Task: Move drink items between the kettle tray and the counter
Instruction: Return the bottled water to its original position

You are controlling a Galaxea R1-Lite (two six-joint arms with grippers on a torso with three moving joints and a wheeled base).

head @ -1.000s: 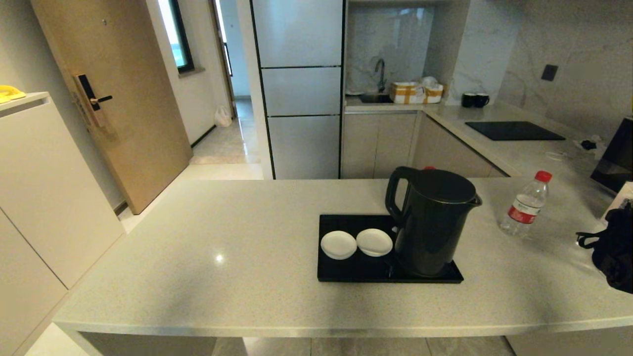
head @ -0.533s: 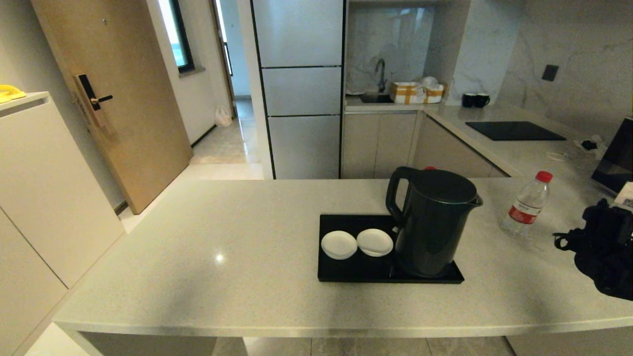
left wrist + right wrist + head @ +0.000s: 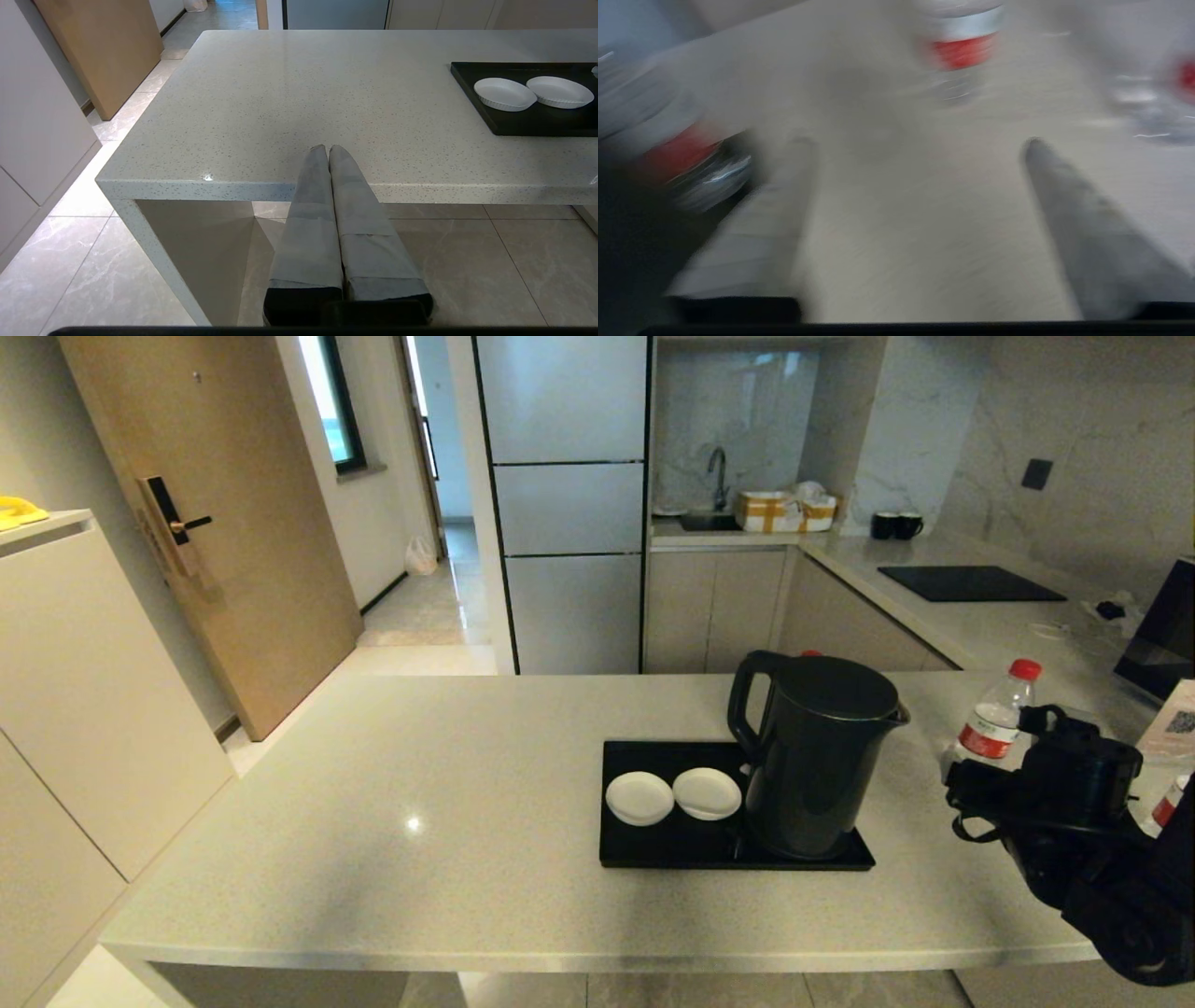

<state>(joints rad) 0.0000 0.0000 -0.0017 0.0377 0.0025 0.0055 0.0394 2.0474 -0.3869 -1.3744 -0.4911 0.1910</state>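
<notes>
- the kettle [image 3: 815, 753] stands upright at the right end of the black tray [image 3: 653, 849], which lies flat on the pale speckled tabletop [image 3: 420, 784].
- two round white coasters [image 3: 639, 798] sit side by side on the tray, just left of the kettle, touching or nearly touching each other.
- a red cap [image 3: 810, 653] peeks up just behind the kettle's lid; what it belongs to is hidden by the kettle.
- a clear water bottle [image 3: 991, 721] with a red cap and a red-and-white label stands upright on the tabletop to the right of the kettle, off the tray.
- a second bottle [image 3: 1167, 800] shows only as a sliver farther right of the kettle, mostly hidden behind the right arm.
- the right claw [image 3: 915, 144] hangs over the tabletop to the right of the kettle, close in front of the first bottle, its two fingers [image 3: 1083, 233] spread wide apart with nothing between them.
- the right wrist view is smeared; the bottle [image 3: 964, 51] stands ahead of the gap between the fingers, not yet touched.
- the left claw [image 3: 328, 150] is parked off to the kettle's left, over the near edge of the tabletop, its fingers pressed together and holding nothing.
</notes>
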